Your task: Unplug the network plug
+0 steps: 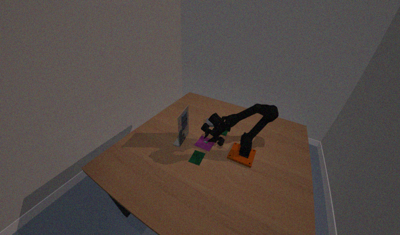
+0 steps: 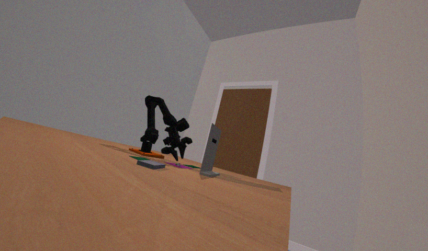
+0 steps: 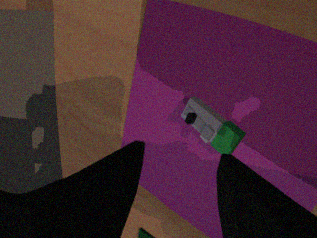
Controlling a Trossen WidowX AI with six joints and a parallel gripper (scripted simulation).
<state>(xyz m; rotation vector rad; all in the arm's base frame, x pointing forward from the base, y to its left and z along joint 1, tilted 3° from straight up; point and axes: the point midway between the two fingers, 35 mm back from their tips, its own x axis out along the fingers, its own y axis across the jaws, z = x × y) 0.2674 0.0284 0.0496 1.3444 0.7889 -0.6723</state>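
- You have one gripper [image 3: 178, 159], its two fingers parted and holding nothing.
- One plug [image 3: 212, 126] lies flat below the gripper, just beyond the fingertips and slightly right of the gap; it is grey with a green end and touches neither finger.
- One purple square [image 3: 198, 47] lies under the plug, and the plug sits inside it.
- You can count two green patches: one [image 1: 196, 157] on the near side of the purple square and one [image 1: 224, 132] mostly hidden behind the gripper.
- One upright panel [image 1: 183, 125] stands to the left of the gripper, apart from it.
- One grey slab [image 2: 150, 164] shows in the exterior view, lying on the table [image 1: 196, 189].
- One orange base plate [image 1: 241, 155] carries the arm.
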